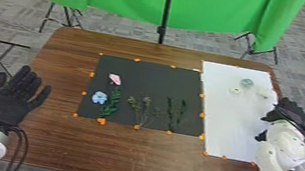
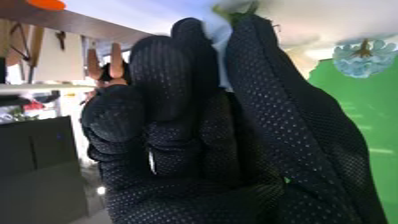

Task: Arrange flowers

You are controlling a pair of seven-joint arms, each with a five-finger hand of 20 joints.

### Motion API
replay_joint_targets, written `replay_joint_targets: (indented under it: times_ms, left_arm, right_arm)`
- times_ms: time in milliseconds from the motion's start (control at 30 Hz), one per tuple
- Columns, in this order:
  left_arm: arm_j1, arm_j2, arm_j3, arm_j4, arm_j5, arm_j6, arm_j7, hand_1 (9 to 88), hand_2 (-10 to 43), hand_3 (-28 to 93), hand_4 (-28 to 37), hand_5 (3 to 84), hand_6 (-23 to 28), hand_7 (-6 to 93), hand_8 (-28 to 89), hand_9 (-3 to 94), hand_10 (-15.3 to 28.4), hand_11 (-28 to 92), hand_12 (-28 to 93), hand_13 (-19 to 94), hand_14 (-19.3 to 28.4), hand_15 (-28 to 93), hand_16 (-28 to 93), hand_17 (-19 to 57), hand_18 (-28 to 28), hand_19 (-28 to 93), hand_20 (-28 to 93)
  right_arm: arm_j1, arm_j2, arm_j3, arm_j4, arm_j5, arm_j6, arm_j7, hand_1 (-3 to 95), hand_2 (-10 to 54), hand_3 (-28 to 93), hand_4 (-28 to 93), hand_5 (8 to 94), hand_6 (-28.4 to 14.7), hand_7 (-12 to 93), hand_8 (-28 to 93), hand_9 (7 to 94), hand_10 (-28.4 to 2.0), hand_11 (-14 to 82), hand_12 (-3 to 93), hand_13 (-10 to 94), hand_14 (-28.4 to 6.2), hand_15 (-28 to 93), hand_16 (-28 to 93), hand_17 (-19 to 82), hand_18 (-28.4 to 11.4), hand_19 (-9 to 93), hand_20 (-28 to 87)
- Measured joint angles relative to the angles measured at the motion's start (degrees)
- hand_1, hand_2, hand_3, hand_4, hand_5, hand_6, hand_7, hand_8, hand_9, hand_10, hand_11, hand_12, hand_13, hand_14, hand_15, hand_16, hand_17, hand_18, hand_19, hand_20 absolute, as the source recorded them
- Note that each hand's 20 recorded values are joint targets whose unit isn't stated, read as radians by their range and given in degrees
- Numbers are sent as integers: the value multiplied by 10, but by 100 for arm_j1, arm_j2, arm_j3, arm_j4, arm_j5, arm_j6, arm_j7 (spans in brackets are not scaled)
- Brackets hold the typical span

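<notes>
Brown wood forms the surface [image 1: 118, 158]. Between the left hand [image 1: 9, 101], nearly closed, and the right hand [image 1: 290, 115] lies a black mat [image 1: 159, 79] bearing pink and blue flowers. Beside the right hand, whose grip I cannot tell, a pale flower [image 1: 264, 93] sits close; a blue-green flower [image 1: 247, 83] lies farther from it, on a white sheet [image 1: 230, 127].

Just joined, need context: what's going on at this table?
Flower arranging. The robot's right hand, at the white sheet's right side, seems to pinch a pale flower between thumb and fingers. A pale blue flower is nearby. The left hand is nearly closed at the table's left side, holding nothing. On the black mat lie a pink flower, a blue flower and green sprigs, not yet gathered together.
</notes>
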Motion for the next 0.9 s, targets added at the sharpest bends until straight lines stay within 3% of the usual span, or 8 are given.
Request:
replay_joint_targets:
  times_ms: [200, 367, 533, 733, 900]
  left_arm:
    - [8, -9, -13, -6, -54, 106, 4, 281, 157, 784, -283, 516, 97, 186, -97, 464, 171, 348, 161, 343, 193, 631, -60, -51, 180, 454, 229]
    - [26, -11, -43, -25, -62, 112, 15, 277, 151, 782, -283, 479, 93, 185, -97, 443, 169, 347, 160, 336, 191, 630, -61, -52, 181, 456, 229]
    - [35, -11, -56, -43, -60, 143, 15, 277, 146, 776, -283, 468, 92, 193, -102, 434, 170, 347, 156, 331, 190, 627, -62, -53, 182, 456, 228]
    - [0, -10, -19, -35, -49, 151, 6, 275, 142, 777, -283, 438, 91, 192, -103, 410, 169, 347, 154, 324, 189, 625, -64, -53, 182, 457, 226]
    - [-94, 12, 48, -16, -45, 195, -13, 274, 143, 775, -283, 438, 91, 196, -106, 409, 170, 348, 152, 322, 190, 625, -65, -54, 183, 459, 226]
  right_arm:
    - [-204, 139, -170, -148, -211, 508, -180, 683, -95, 688, -283, 861, 0, 200, 44, 881, -104, 110, 455, 747, -61, 468, 488, 414, -223, 844, 380]
    - [-494, 369, -451, -755, -574, 1151, -923, 674, -95, 702, -283, 856, -2, 209, 47, 878, -104, 112, 458, 745, -62, 468, 496, 408, -223, 846, 387]
    - [-184, 390, -1176, -1173, -575, 1247, -1771, 671, -95, 703, -283, 848, 1, 223, 45, 873, -103, 114, 460, 735, -64, 476, 503, 393, -220, 850, 398]
    - [748, 81, -2249, -918, -380, 1232, -3127, 669, -95, 704, -283, 842, 2, 238, 36, 872, -103, 116, 457, 732, -64, 482, 500, 393, -219, 848, 406]
    - [1385, -179, -2995, -702, 977, 878, -3200, 671, -95, 703, -283, 838, 2, 244, 33, 870, -103, 118, 458, 729, -64, 485, 501, 393, -218, 845, 411]
